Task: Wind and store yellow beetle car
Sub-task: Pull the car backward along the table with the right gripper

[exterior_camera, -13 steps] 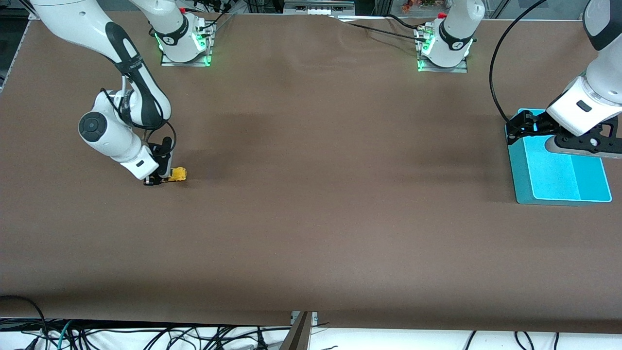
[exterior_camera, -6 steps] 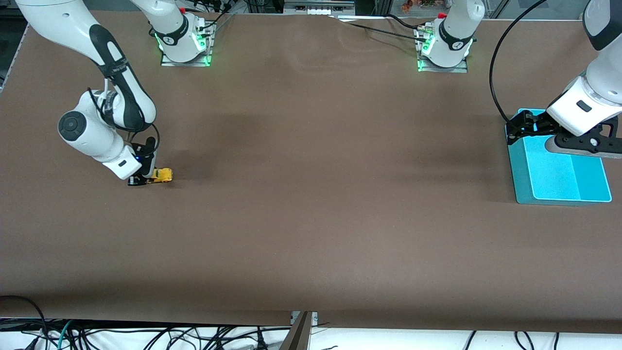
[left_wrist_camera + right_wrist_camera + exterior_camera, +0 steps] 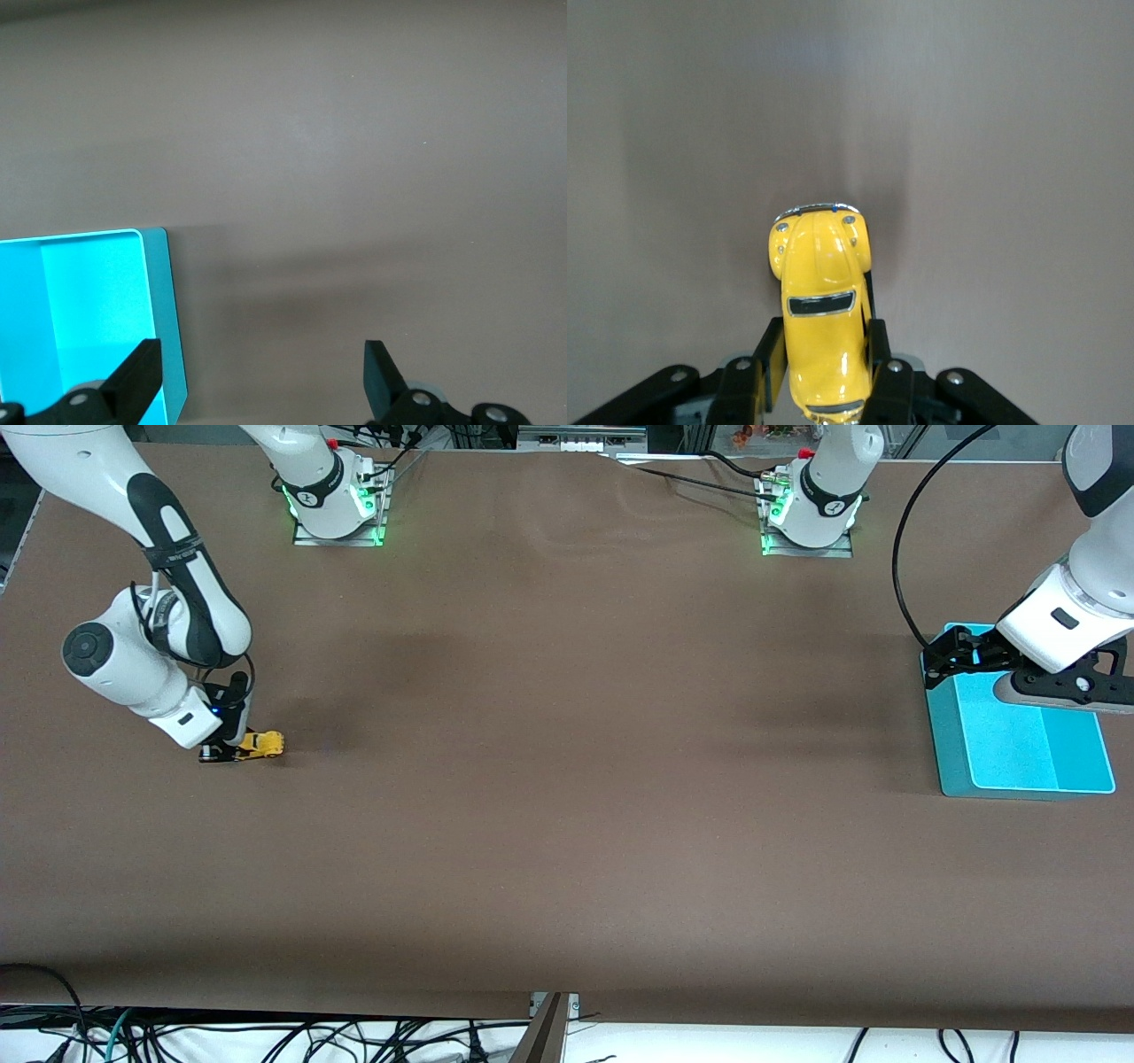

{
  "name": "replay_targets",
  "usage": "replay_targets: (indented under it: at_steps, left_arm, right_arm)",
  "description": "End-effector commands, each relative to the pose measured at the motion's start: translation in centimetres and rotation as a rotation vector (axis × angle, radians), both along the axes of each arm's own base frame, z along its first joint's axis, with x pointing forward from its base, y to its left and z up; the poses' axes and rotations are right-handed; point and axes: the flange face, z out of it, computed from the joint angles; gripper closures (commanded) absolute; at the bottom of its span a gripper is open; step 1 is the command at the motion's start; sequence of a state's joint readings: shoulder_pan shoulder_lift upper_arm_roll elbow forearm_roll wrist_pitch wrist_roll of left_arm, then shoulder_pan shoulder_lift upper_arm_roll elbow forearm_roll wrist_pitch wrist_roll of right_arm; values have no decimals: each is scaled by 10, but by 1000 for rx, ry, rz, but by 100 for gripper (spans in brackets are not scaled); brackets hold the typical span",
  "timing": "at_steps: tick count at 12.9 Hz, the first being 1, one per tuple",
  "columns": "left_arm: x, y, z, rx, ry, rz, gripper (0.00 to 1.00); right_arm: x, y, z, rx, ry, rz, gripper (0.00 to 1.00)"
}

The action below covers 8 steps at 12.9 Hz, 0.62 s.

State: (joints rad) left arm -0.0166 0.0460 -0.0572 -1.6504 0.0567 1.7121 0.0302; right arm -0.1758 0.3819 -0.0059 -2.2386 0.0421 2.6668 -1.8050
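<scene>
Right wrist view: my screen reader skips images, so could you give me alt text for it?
The right gripper is shut on the yellow beetle car, its two black fingers pressing the car's sides. The car is seen from above, its bonnet and chrome bumper pointing away from the gripper over the plain brown table.

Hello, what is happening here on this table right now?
The right end effector is shut on the yellow car, low on the table at the right arm's end. In the right wrist view its fingers clamp the car's sides. The left end effector waits open over the edge of a blue bin at the left arm's end. The car is not in the bin yet.
</scene>
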Motion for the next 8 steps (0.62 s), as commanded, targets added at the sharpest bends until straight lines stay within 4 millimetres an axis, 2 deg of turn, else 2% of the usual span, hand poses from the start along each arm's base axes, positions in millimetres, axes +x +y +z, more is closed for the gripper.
replay_targets:
  at_steps: [1, 3, 5, 8]
  left_arm:
    - [1, -1, 5, 3, -2, 2, 0]
    - [1, -1, 5, 3, -2, 2, 0]
    - [1, -1, 5, 3, -2, 2, 0]
    - [1, -1, 5, 3, -2, 2, 0]
  right_arm:
    - [-24, -30, -53, 28, 90, -5, 79]
    - [-24, -33, -54, 29, 90, -14, 79]
    - [-22, -32, -53, 30, 88, -15, 73]
    - [-15, -23, -48, 36, 79, -6, 59]
